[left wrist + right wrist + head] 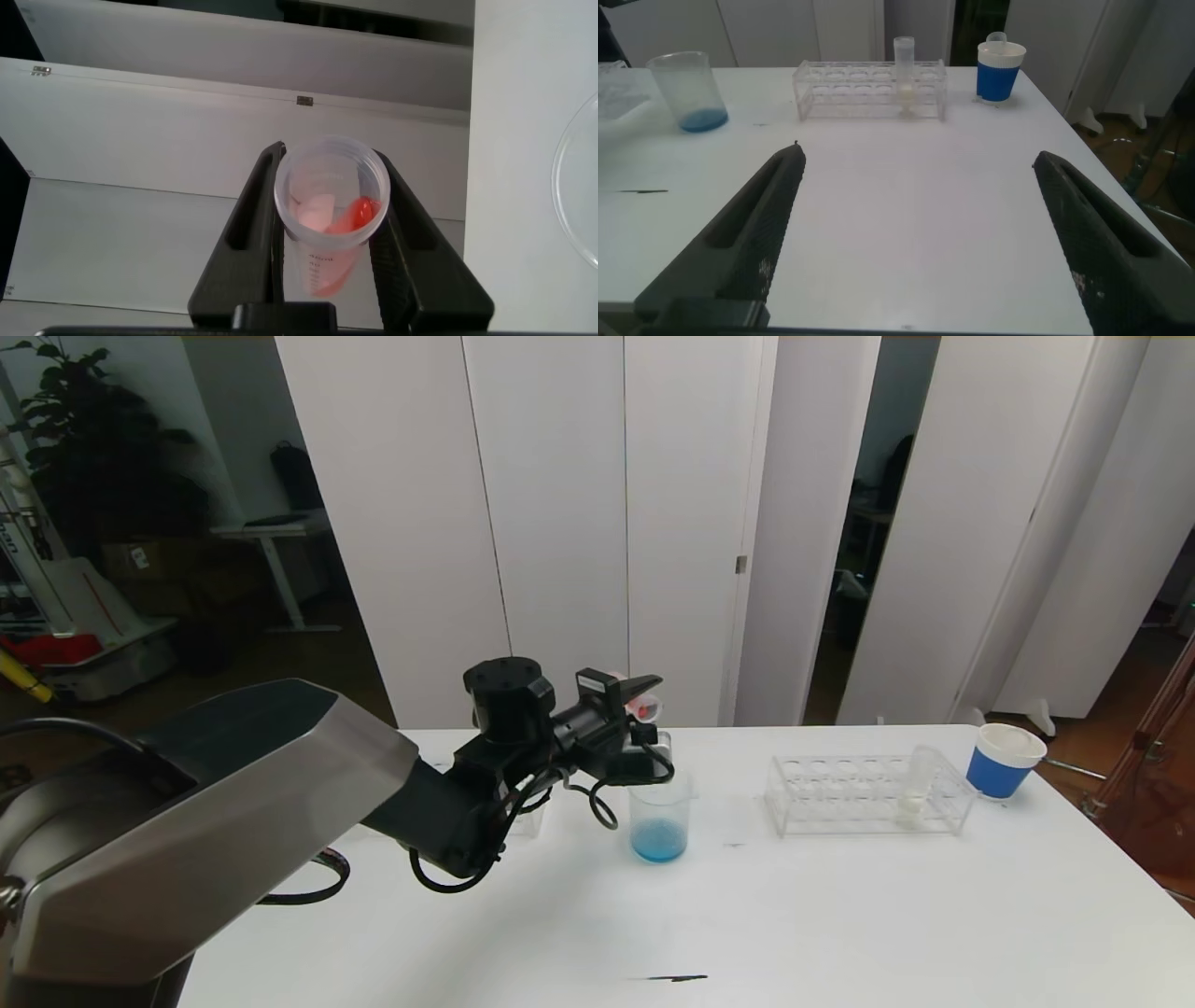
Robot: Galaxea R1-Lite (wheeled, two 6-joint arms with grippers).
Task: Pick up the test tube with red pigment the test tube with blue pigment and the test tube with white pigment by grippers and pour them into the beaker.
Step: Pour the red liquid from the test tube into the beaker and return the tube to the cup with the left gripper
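My left gripper (649,705) is shut on the test tube with red pigment (644,708), holding it tilted on its side just above the beaker (659,821). In the left wrist view the tube (329,219) sits between the two black fingers (250,215), with red pigment near its mouth. The beaker has blue pigment in its bottom. The test tube with white pigment (915,789) stands upright in the clear rack (840,795). The test tube with blue pigment is out of view. My right gripper (917,154) is open over bare table, nothing between its fingers.
A white paper cup with a blue band (1004,761) stands right of the rack near the table's right edge. A small clear object (527,819) sits behind my left arm. A short dark mark (677,978) lies on the table near its front.
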